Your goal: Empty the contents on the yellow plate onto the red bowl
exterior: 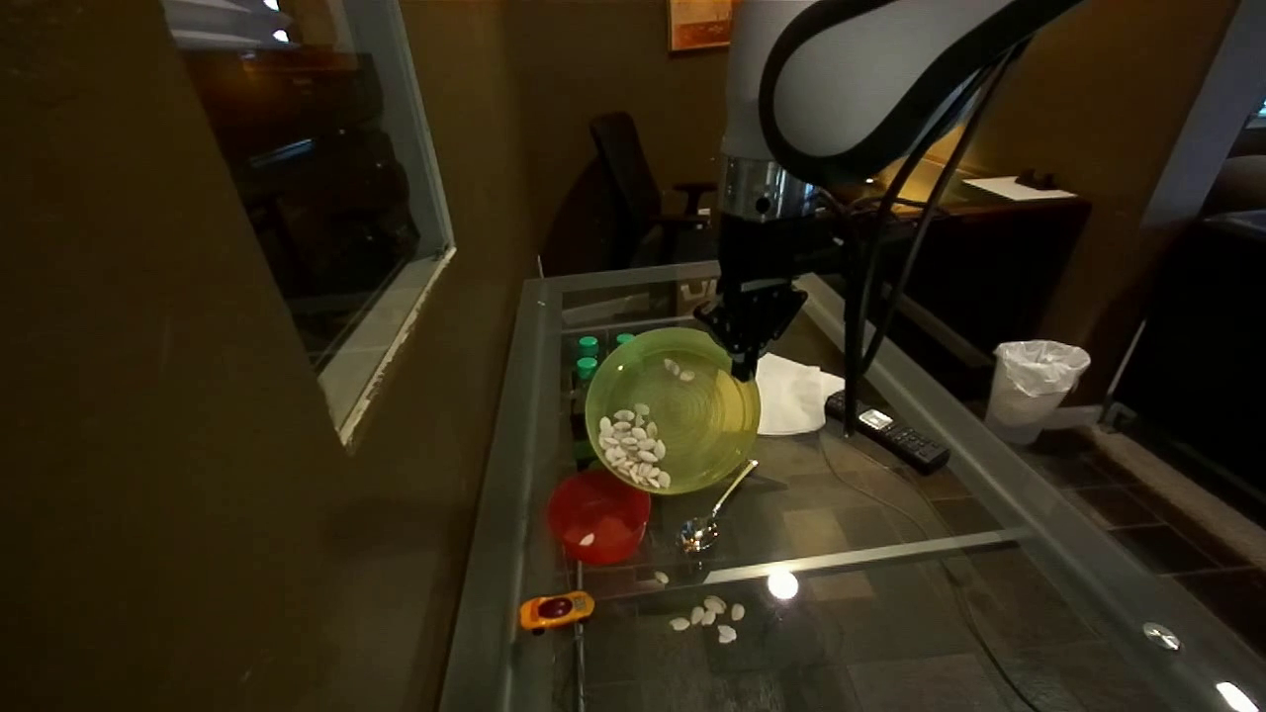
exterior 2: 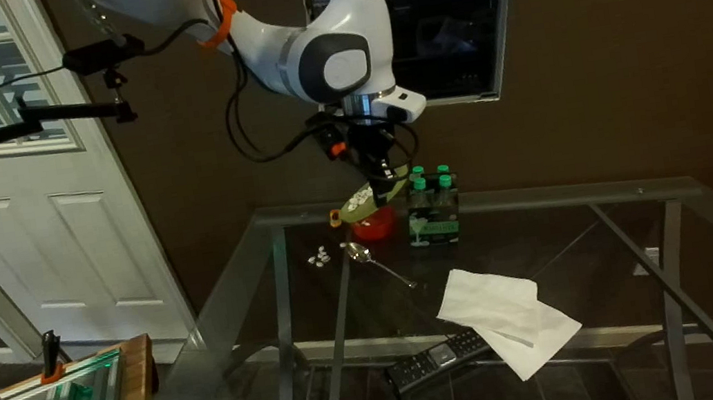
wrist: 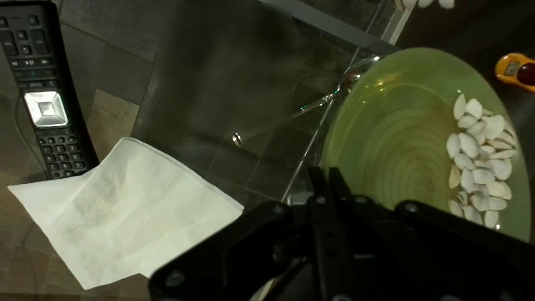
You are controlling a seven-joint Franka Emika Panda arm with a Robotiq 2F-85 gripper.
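Yellow-green and glossy, the plate (exterior: 697, 415) is a wide, shallow round with fine concentric rings across its face, clearest in the wrist view. It hangs tilted above the glass table (exterior: 841, 633), held by the gripper (wrist: 325, 173) at about two o'clock on its edge in an exterior view; the fingers stand close together, pinching the rim. The pieces (wrist: 469, 145) are whitish, flat ovals, several narrowing to a point. Most lie on the plate, overlapping in a heap along its low side, from seven to eight o'clock in that exterior view and around three o'clock in the wrist view; two more show near the plate's twelve o'clock, apart from the heap. The bowl (exterior: 605, 509), plain red, round and narrower than the plate, stands upright on the table at the plate's seven o'clock, where the plate's lower edge overlaps it in view; whether the two touch cannot be told. One piece shows inside the bowl, near its seven o'clock. Further pieces lie scattered on the table between four and five o'clock from the bowl, one closer to it than the cluster. A spoon (exterior: 708, 527) rests near the bowl's three o'clock, and an orange toy car (exterior: 557, 610) sits near it, a little before seven.
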